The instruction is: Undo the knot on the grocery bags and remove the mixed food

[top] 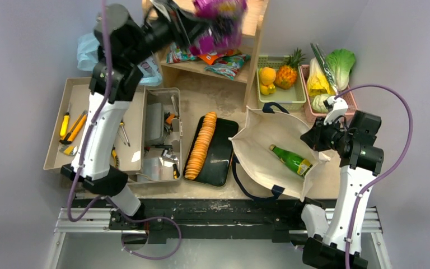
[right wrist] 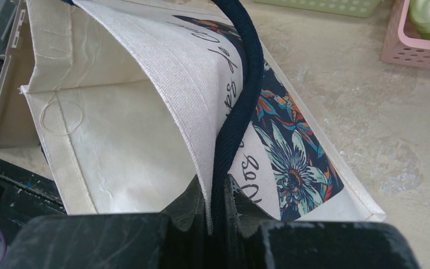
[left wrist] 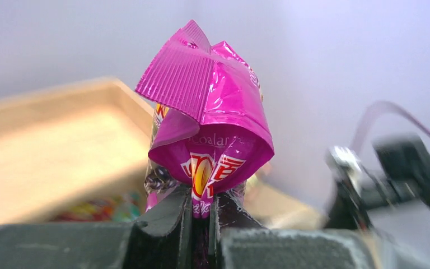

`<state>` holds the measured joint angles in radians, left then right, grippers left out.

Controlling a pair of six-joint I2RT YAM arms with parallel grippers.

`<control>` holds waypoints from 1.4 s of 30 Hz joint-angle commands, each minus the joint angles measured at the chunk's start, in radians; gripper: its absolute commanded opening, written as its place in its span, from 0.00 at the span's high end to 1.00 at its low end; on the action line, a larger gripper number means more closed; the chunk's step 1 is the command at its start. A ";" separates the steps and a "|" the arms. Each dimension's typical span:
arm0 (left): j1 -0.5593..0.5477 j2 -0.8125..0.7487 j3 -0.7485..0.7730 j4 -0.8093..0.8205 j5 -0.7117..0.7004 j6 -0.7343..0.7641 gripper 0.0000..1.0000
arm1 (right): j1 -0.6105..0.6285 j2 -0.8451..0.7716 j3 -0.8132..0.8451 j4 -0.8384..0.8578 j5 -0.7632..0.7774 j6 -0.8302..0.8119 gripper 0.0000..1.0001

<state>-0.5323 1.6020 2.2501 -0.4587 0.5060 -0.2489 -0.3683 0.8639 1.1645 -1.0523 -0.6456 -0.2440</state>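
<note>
My left gripper (top: 199, 25) is raised over the wooden shelf (top: 252, 33) and is shut on a purple snack pack (left wrist: 207, 123), whose middle is pinched between the fingers; the same purple snack pack (top: 219, 22) looks blurred from above. The cream canvas tote (top: 269, 148) lies open on the table with a green glass bottle (top: 290, 159) inside. My right gripper (right wrist: 217, 204) is shut on the tote's rim and navy strap (right wrist: 241, 101), holding the mouth up. The light-blue plastic bag (top: 89, 50) lies crumpled at the back left.
A green basket (top: 283, 98) holds a pineapple (top: 288, 72) and yellow fruit. A pink basket (top: 348, 103) holds cabbages. Snack packets (top: 224, 60) lie on the lower shelf. A black tray (top: 221, 151) carries a row of orange crackers. Tool trays (top: 84, 101) sit at left.
</note>
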 commanded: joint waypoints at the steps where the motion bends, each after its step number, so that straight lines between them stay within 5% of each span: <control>1: 0.130 0.163 0.244 0.266 -0.220 -0.137 1.00 | 0.003 -0.001 0.003 0.056 -0.034 -0.014 1.00; 9: 0.159 0.326 0.312 0.530 -0.375 -0.369 1.00 | 0.003 -0.010 0.008 0.016 -0.012 -0.024 1.00; 17: 0.168 0.388 0.251 0.492 -0.503 -0.713 1.00 | 0.003 -0.013 0.029 -0.026 0.019 -0.027 1.00; 24: 0.142 0.457 0.277 0.516 -0.556 -0.788 0.99 | 0.003 -0.014 0.050 -0.043 0.048 -0.034 1.00; 27: 0.122 0.490 0.292 0.522 -0.580 -0.788 0.83 | 0.002 -0.013 0.059 -0.043 0.050 -0.030 1.00; 31: 0.120 0.500 0.269 0.513 -0.570 -0.773 0.37 | 0.002 -0.006 0.073 -0.044 0.054 -0.022 1.00; 36: 0.150 0.453 0.231 0.476 -0.563 -0.759 0.02 | 0.003 -0.009 0.073 -0.041 0.053 -0.015 1.00; 42: 0.185 0.340 0.178 0.321 -0.579 -0.644 0.00 | 0.002 -0.011 0.069 -0.040 0.049 -0.021 1.00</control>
<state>-0.3740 2.0785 2.4275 -0.0719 -0.0547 -0.9855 -0.3668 0.8627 1.1965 -1.1065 -0.5861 -0.2672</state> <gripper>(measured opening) 0.998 0.071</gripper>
